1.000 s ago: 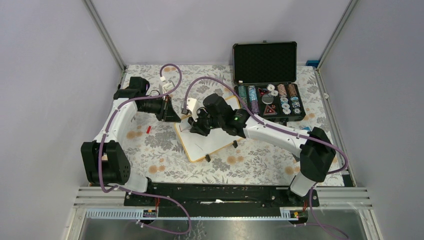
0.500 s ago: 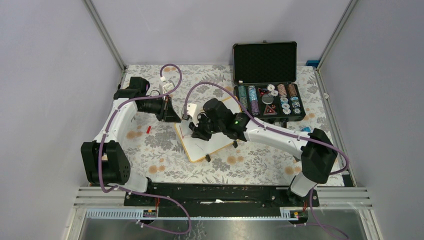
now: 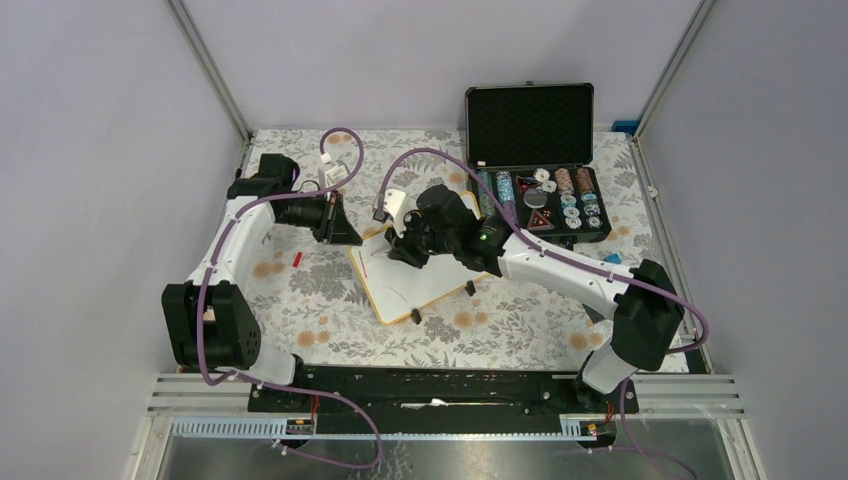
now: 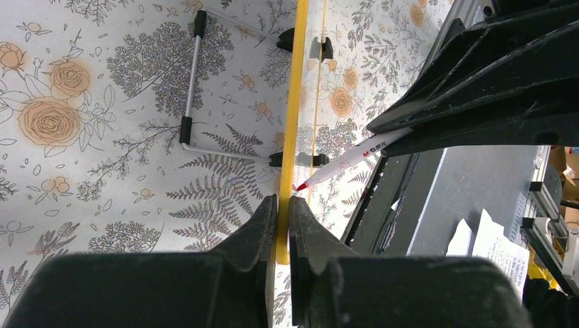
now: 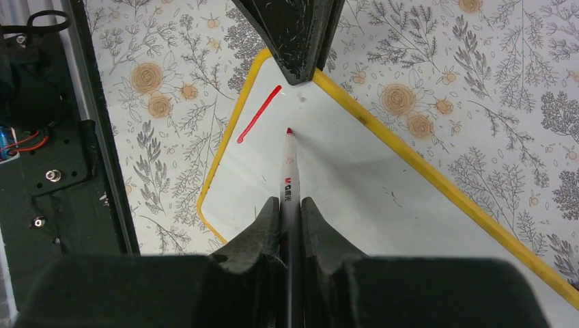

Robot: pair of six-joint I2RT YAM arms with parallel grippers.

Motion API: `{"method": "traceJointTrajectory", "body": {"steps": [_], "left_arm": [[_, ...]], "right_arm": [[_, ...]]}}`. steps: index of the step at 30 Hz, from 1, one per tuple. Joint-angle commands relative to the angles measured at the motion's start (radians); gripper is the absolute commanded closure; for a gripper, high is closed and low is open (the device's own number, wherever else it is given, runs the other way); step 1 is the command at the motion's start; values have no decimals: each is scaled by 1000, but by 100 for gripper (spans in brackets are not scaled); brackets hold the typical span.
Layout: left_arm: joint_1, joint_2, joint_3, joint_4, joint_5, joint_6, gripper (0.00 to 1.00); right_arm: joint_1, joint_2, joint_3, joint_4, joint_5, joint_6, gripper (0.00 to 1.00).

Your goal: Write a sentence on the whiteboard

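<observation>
Though whiteboard (image 4: 292,102) edge-on left, stroke (image 5: 259,114) right.

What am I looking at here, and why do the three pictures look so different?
Two robot arms stand at a flowery table. One picture looks down from above; the other two come from a camera on each wrist. The left gripper pinches the edge of a small whiteboard, probably steadying it. The right gripper is shut on a red marker, its tip near one red stroke on the board. Behind lies an open black case of chips.
</observation>
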Motion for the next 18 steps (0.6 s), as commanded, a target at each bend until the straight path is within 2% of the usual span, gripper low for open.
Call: {"method": "traceJointTrajectory", "body": {"steps": [1,18], "left_arm": [[5,-3,1,5,29,16,100],[5,-6,-7,6,24,21,100]], "right_arm": [[-5,-20,42,35,17,20,100],[16,39,64,17,-31,31,100]]}}
